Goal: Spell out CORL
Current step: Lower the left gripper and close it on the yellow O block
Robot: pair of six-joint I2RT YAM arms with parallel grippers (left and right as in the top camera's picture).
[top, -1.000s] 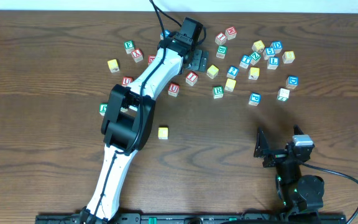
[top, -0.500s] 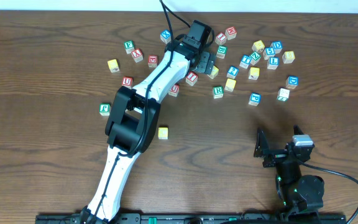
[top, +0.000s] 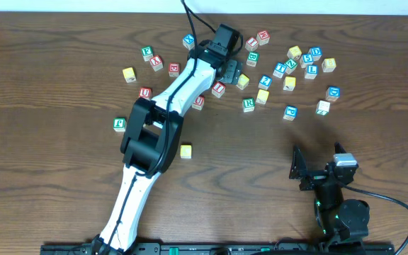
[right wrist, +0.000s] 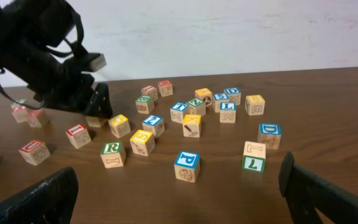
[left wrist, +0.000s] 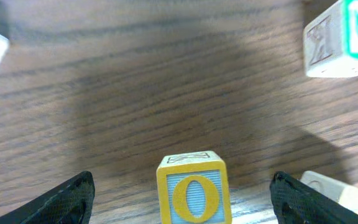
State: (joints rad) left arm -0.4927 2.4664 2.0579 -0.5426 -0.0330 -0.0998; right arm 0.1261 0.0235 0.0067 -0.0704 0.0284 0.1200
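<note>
Left claw: open, one finger on each side of the O cube and neither touching it. It stands wide so the cube can pass between.
O cube: yellow-edged, with a yellow O on pale wood. It stands upright on the tabletop, centred between the fingers, inside the far scatter of cubes.
Pale cube: just beside the claw's right finger, and likely to be nudged if the claw shifts sideways.
Lone yellow cube: well apart from the scatter, on bare wood beside the left arm. Its letter is unreadable; judged to be the C, set out to start the word.
R cube: green R, on the near edge of the scatter, free of neighbours.
L cube: blue L, further back, packed among other cubes.
Right claw: open and empty, raised at the near right, well clear so the left arm has room.
Step in hand: judged to be the grasp of the O, with R and L yet to be fetched.
</note>
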